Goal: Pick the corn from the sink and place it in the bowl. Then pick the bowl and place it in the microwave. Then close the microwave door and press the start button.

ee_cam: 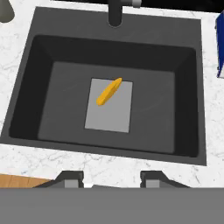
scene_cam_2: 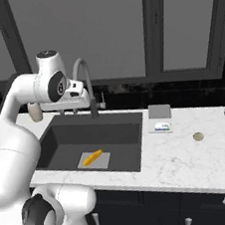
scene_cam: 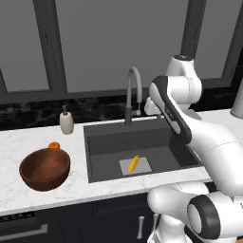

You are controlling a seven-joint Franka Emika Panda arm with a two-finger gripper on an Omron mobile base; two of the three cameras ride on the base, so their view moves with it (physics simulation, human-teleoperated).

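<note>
Hand view looks straight down into the dark grey rectangular sink [ee_cam: 114,52], and the small yellow-orange corn cob [ee_cam: 109,91] lies on the pale grey drain plate [ee_cam: 109,114] in the middle of the basin floor, across that plate's upper edge and slanted against the basin's sides. Nothing touches it. At the bottom of this view the two dark finger tips [ee_cam: 69,177] of the gripper [ee_cam: 112,178] stand apart with a clear gap between them, holding nothing, over the sink's near rim and well above the corn.

As a judgement, the cob looks light and stiff, with a rounded, fairly smooth body that could roll or squirt out of a pinch taken near a tapered end. The safest hold seems to be across its middle, with the jaws turned square to its long axis, so the wrist would need to roll to match the slant before going down.

From the left base view the white arm [scene_cam: 182,118] rises beside the sink, bends over at a high elbow and reaches back toward the tall curved grey faucet [scene_cam: 133,92], with the hand hanging above the basin. The corn [scene_cam: 134,163] sits low on the sink floor beneath it. The round glossy reddish-brown bowl [scene_cam: 45,168] waits on the white marble counter [scene_cam: 14,142] to the left of the sink, with a small round orange fruit [scene_cam: 54,145] just behind it and a pale soap dispenser [scene_cam: 66,122] near the sink's back left corner.
</note>
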